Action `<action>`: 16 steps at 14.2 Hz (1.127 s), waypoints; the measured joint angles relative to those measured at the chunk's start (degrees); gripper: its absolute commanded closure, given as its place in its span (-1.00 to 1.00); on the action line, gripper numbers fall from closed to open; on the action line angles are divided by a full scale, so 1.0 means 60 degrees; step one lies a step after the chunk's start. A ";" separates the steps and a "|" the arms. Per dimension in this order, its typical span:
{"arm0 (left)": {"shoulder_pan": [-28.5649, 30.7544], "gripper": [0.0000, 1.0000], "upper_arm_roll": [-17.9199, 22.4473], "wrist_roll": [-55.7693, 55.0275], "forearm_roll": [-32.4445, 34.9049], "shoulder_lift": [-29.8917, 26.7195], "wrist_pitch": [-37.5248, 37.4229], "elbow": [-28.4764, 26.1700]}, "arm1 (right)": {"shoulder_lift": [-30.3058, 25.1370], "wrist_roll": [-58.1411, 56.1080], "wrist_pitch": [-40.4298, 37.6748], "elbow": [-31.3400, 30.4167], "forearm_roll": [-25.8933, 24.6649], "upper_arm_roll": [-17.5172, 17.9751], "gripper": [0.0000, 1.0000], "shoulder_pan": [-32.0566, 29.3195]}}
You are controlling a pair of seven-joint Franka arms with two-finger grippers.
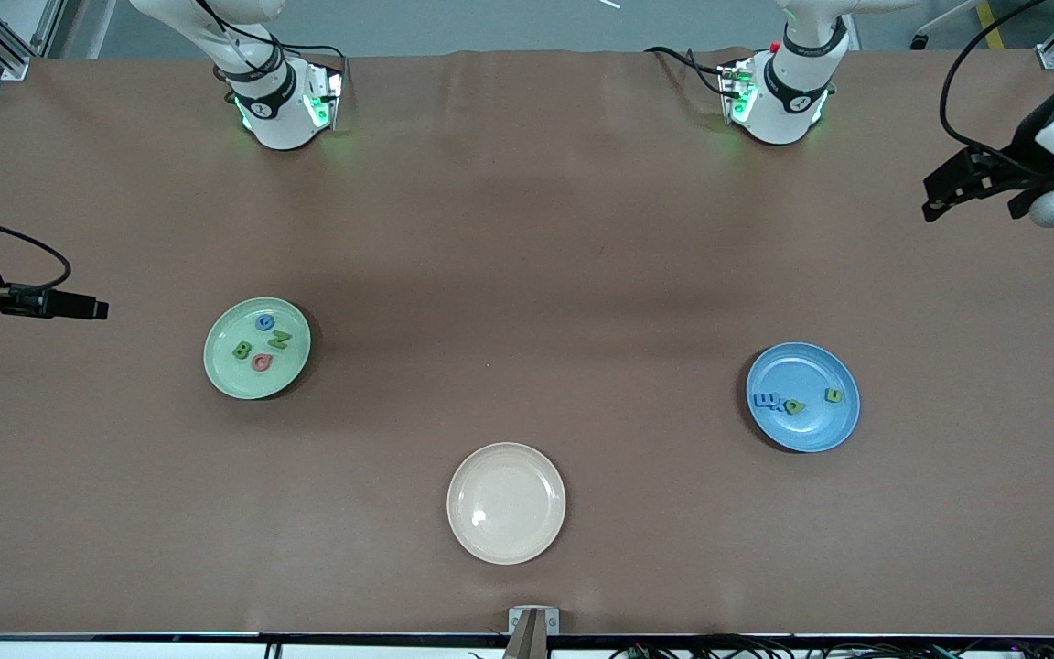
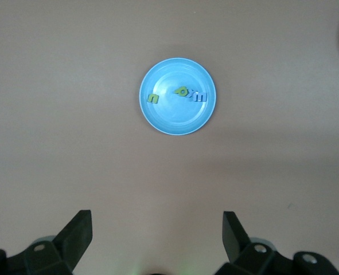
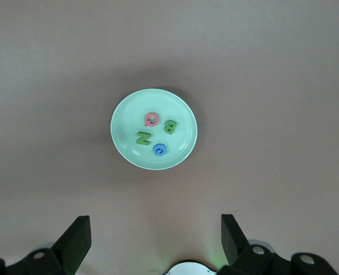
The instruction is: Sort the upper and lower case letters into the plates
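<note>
While moving over the table at the right arm's end:
right gripper [image 3: 156, 229]: fingers spread wide, nothing in them
mint plate [image 1: 223, 373]: toward the right arm's end, well in from every table edge, bare cloth all round
letters in mint: blue one [image 1: 264, 321], green Z [image 1: 280, 340], green B [image 1: 241, 350], pink one [image 1: 261, 362], loosely clustered, all clear of the rim
cream plate [image 1: 506, 535]: mid-table, nearest the front camera, close to that edge, well apart from both other plates
blue plate [image 1: 811, 366]: toward the left arm's end, loads of open room around
letters in blue: two blue ones [image 1: 768, 400] bunched against a green one [image 1: 794, 406], green u [image 1: 833, 395] off by itself near the rim
left gripper [image 2: 158, 226]: moving over the left arm's end, fingers wide apart, holding nothing
</note>
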 measured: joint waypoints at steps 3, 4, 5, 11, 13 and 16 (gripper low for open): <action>0.0030 -1.00 -0.0023 0.0014 0.0000 0.0000 -0.0003 -0.0005 | -0.0572 0.0000 0.0109 -0.0642 -0.0067 0.0164 -1.00 0.0009; 0.0000 -1.00 -0.0041 0.0014 0.0000 0.0001 -0.0003 -0.0005 | -0.0724 0.0000 0.0155 -0.0791 -0.0100 0.0195 -1.00 0.0057; -0.0014 -1.00 -0.0068 0.0014 0.0000 0.0000 -0.0003 -0.0005 | -0.0867 0.0000 0.0172 -0.0903 -0.0162 0.0222 -1.00 0.0129; -0.0024 -1.00 -0.0090 0.0014 0.0000 0.0003 -0.0003 -0.0006 | -0.2133 -0.0045 0.0684 -0.2230 -0.0315 0.0041 -1.00 0.0548; -0.0025 -1.00 -0.0091 0.0014 0.0000 0.0020 -0.0003 -0.0010 | -0.2591 -0.0164 0.0967 -0.2841 -0.0336 -0.0031 -1.00 0.0609; -0.0025 -1.00 -0.0091 0.0012 0.0000 0.0058 -0.0003 -0.0010 | -0.2953 -0.0331 0.1083 -0.3194 -0.0347 -0.0063 -1.00 0.0614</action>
